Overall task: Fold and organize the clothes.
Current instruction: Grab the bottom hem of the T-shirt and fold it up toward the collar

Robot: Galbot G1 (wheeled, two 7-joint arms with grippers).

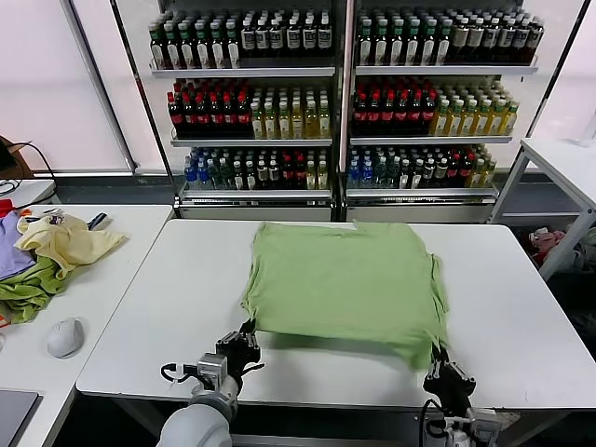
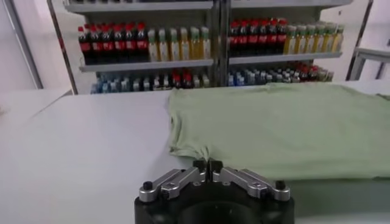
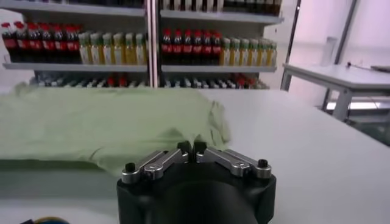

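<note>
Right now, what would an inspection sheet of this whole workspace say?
Surface: white table, bare around the shirt.
Job's things: light green shirt lying spread out, near hem lifted off the table.
Clutter: pile of clothes and a computer mouse on the side table.
Grippers: left gripper shut on the shirt's near left corner; right gripper shut on its near right corner.
Cables: black cable looped by the left wrist.
Surroundings: shelves of bottled drinks behind the table.
</note>
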